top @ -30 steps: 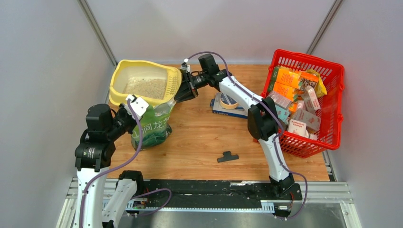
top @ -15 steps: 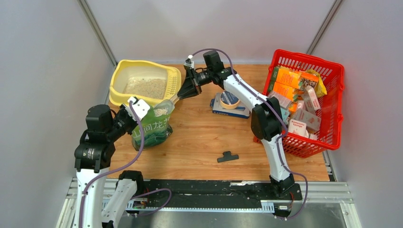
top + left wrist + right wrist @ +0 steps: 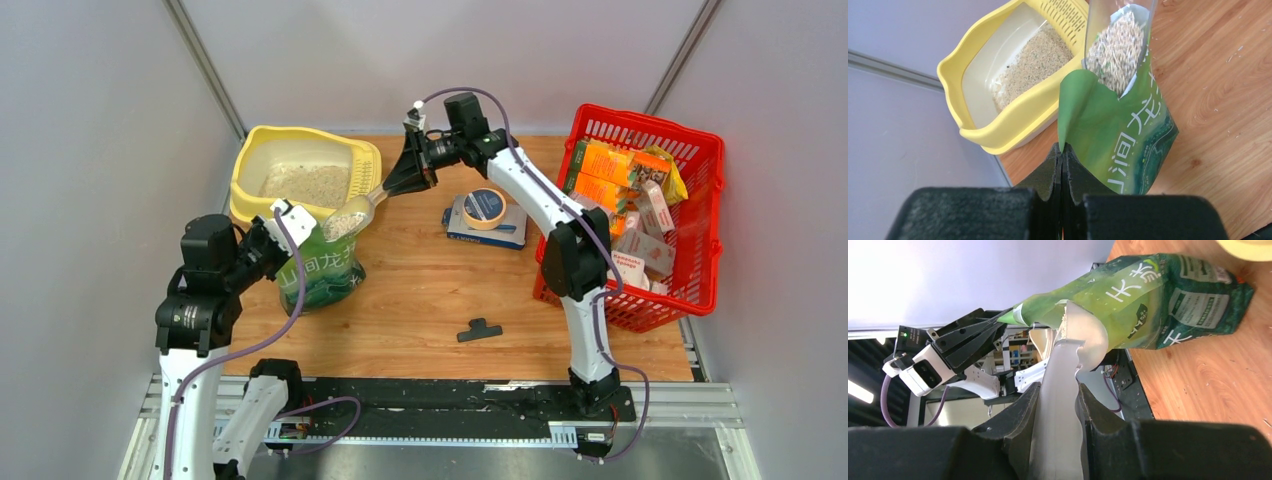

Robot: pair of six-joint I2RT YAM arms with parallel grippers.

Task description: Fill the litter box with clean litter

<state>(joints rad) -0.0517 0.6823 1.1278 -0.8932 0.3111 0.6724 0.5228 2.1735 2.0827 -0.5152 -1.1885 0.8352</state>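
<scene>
The pale yellow litter box (image 3: 290, 133) (image 3: 1013, 120) stands at the back left with a patch of clean litter (image 3: 305, 183) (image 3: 1033, 60) on its floor. In front of it stands the green pouch (image 3: 320, 275) (image 3: 1120, 135) (image 3: 1158, 295), its mouth open. My left gripper (image 3: 283, 238) (image 3: 1062, 150) is shut on the pouch's top edge. My right gripper (image 3: 395, 185) (image 3: 1058, 390) is shut on the handle of a pale scoop (image 3: 368, 203) (image 3: 1068, 355). The scoop's bowl (image 3: 1115, 47), heaped with litter, hangs just above the pouch's mouth, beside the box's near right corner.
A red basket (image 3: 640, 117) full of cartons stands at the right. A tape roll (image 3: 486, 207) lies on a flat box (image 3: 470, 235) mid-table, under my right arm. A small black clip (image 3: 480, 329) lies near the front edge.
My right gripper has risen and drawn back to the right, lifting the scoop out of the pouch with litter in it. The left gripper has kept its hold on the pouch.
</scene>
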